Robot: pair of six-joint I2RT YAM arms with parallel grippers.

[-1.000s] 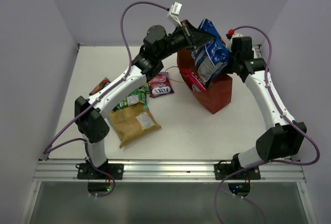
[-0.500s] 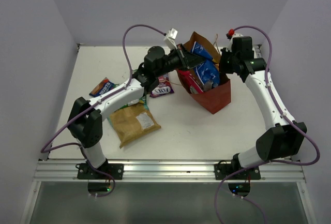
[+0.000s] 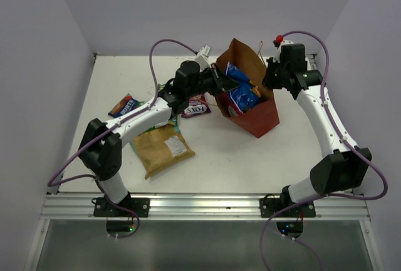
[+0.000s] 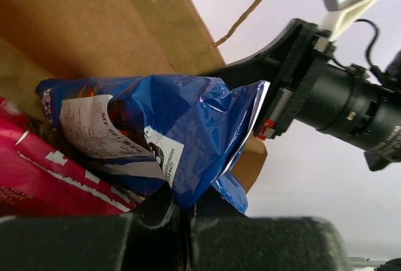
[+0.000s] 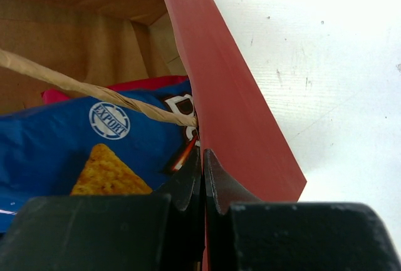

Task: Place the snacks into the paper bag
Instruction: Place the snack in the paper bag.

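The red-brown paper bag (image 3: 263,118) stands open at the back middle of the table. My left gripper (image 3: 227,85) reaches into its mouth and is shut on a corner of the blue-and-white snack packet (image 4: 178,114), which lies inside the bag on top of the large pink packet (image 4: 34,174). My right gripper (image 5: 203,158) is shut on the bag's right rim (image 5: 232,114), just below a twine handle (image 5: 75,83). The blue packet also shows in the right wrist view (image 5: 50,152). On the table lie the tan-brown packet (image 3: 161,149) and the purple candy packet (image 3: 195,106).
A small dark blue packet (image 3: 123,105) lies at the left of the table. Green packets are mostly hidden under my left arm. Walls close in the table on the left, back and right.
My left gripper has lowered the blue-and-white packet from above the bag down into it. The bag's back wall now stands up in view. The right gripper has stayed on the rim.
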